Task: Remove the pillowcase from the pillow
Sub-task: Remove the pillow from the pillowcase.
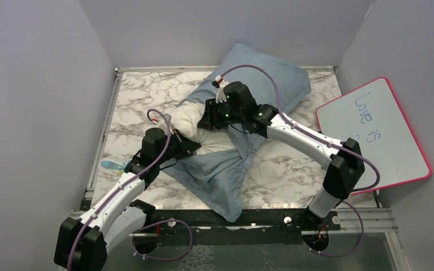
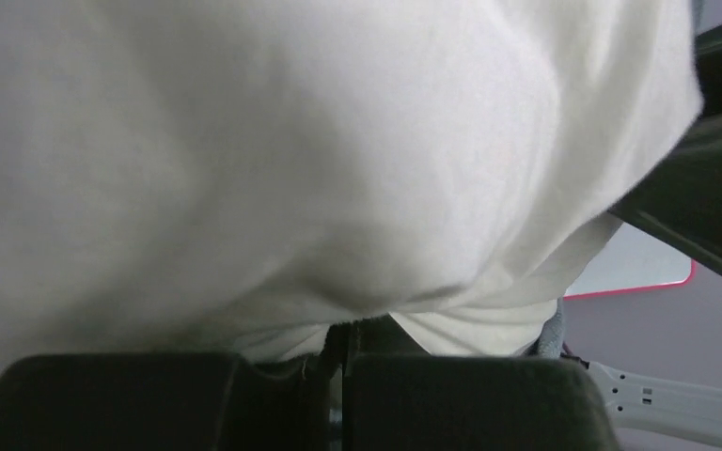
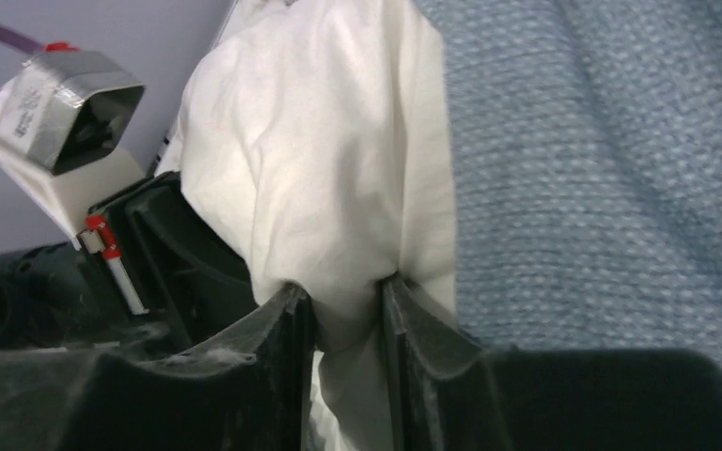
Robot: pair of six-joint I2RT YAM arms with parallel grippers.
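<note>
Left gripper (image 2: 338,349): jaws together, and a pinch of white cloth runs right into the seam between them. It's clamped on the exposed end of the pillow.
Right gripper (image 3: 343,303): fingers (image 3: 282,329) a little apart, with a creased fold of the same white cloth filling the gap and touching both pads. It's opening, letting go of the pillow.
Grippers together: in the top view the left gripper (image 1: 195,148) is at the near-left of the white bulge and the right gripper (image 1: 209,119) is at its far side. They're close, with the bulge between them.
Plump plain white stuffed pillow (image 1: 217,140): one end bulges bare from the case at mid-table. The rest is inside the cloth, running toward the far right corner.
Soft dusty grey-blue cloth pillowcase (image 1: 260,73): it covers the far part of the pillow. Its loose near part lies rumpled and slack, trailing to the near edge of the table between the two arm bases. At the right wrist, the blue weave (image 3: 602,188) sits just beside the white fold.
White-and-grey marble-patterned table (image 1: 141,96): the pillow lies diagonally across it.
Pink-rimmed whiteboard with handwriting (image 1: 373,130): at the table's right edge by the wall, close to the pillow's far end.
</note>
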